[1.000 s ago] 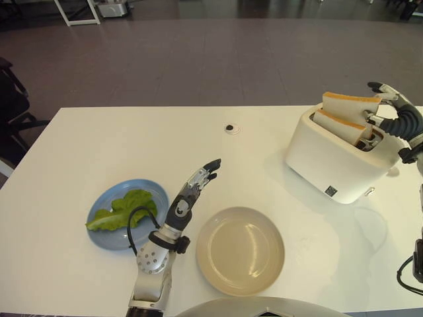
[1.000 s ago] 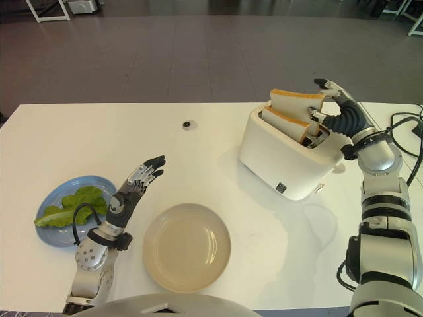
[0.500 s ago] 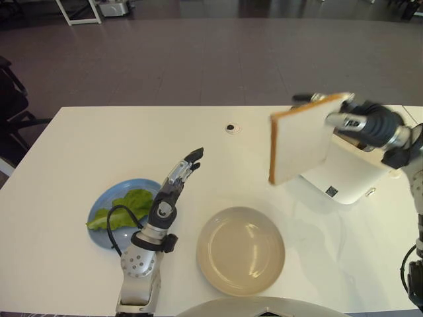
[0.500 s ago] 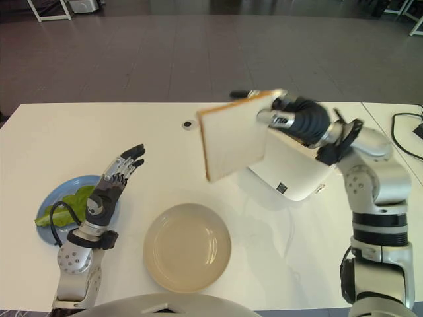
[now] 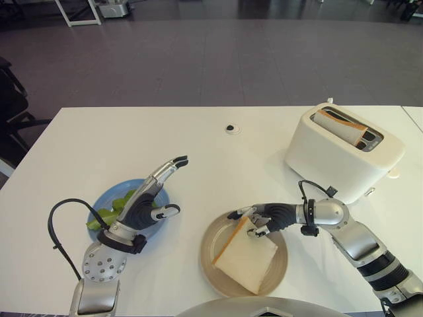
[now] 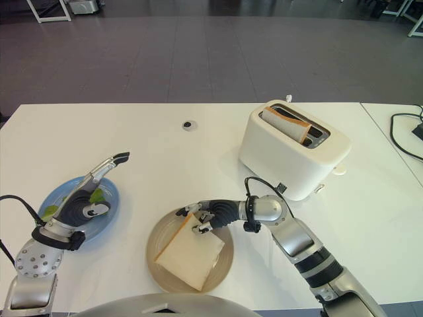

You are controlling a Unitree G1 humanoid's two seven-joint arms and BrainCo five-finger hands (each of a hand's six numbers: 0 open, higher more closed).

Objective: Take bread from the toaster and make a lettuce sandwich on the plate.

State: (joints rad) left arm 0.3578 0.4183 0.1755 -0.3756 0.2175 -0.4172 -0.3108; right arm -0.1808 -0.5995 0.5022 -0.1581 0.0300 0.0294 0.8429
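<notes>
A slice of bread (image 5: 246, 259) lies on the beige plate (image 5: 209, 239) at the table's front middle. My right hand (image 5: 268, 219) is low over the plate's far edge, fingers on the slice's upper corner. The white toaster (image 5: 344, 158) stands at the back right with another slice (image 5: 338, 125) leaning in its slot. My left hand (image 5: 142, 201) hovers over the blue plate (image 6: 49, 200), fingers stretched out and holding nothing. It hides much of the green lettuce (image 5: 100, 218) lying there.
A small round black-and-white knob (image 5: 230, 128) sits on the white table near its far edge. A black cable (image 6: 404, 142) runs along the table's right side. Open tabletop lies between the two plates and the toaster.
My right hand carried the slice from the toaster down onto the beige plate. My left hand swung left and now hangs over the lettuce plate.
</notes>
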